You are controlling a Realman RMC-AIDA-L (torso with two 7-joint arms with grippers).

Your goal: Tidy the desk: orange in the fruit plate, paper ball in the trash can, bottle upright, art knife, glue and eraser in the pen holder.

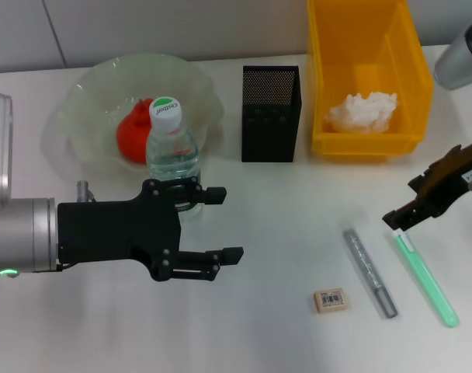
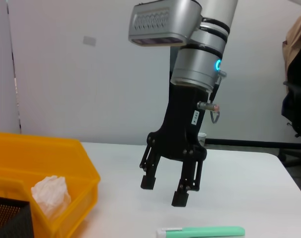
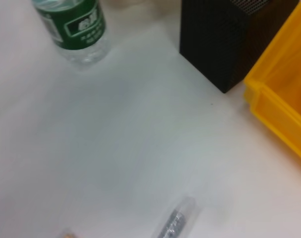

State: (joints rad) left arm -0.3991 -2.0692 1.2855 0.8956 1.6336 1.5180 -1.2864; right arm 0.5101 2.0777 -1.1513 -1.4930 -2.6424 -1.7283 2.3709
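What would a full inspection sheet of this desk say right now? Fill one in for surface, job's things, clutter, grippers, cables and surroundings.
Surface: white desk, bare in front.
Job's things: orange in fruit plate; paper ball in trash can; bottle upright by the plate; pen holder between plate and can; eraser, grey glue stick and green art knife lie flat on the desk.
Clutter: nothing seen.
Grippers: left gripper open, just in front of the bottle; right gripper open, above the knife's end.
Cables: nothing seen.
Surroundings: pale wall behind; dark chair at the side.
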